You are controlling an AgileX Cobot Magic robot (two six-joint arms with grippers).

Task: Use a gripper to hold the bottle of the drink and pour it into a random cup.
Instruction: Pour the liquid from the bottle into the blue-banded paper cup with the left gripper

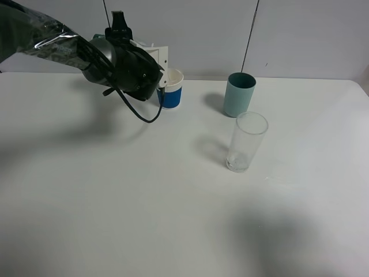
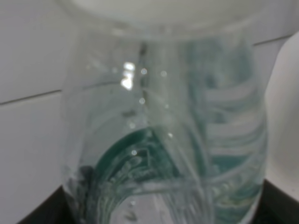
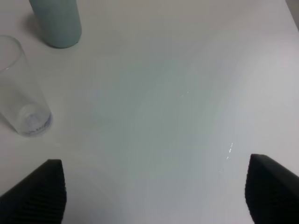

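Cup (image 1: 172, 95), at the tabletop's (image 1: 115, 202) back, stands just behind the left gripper (image 1: 138, 72) from above. Left wrist: fingers (image 2: 281, 206) clamp the bottle (image 2: 163, 140); tip slowly, with its neck over the rim. Right wrist: fingers (image 3: 37, 193) wide, empty.

From high up we look down over the counter (image 1: 115, 219). Our left wrist view sits tight against the bottle (image 2: 163, 140); the right wrist view shares the two-o'clock glass (image 3: 21, 93) and teal cup (image 3: 56, 23).
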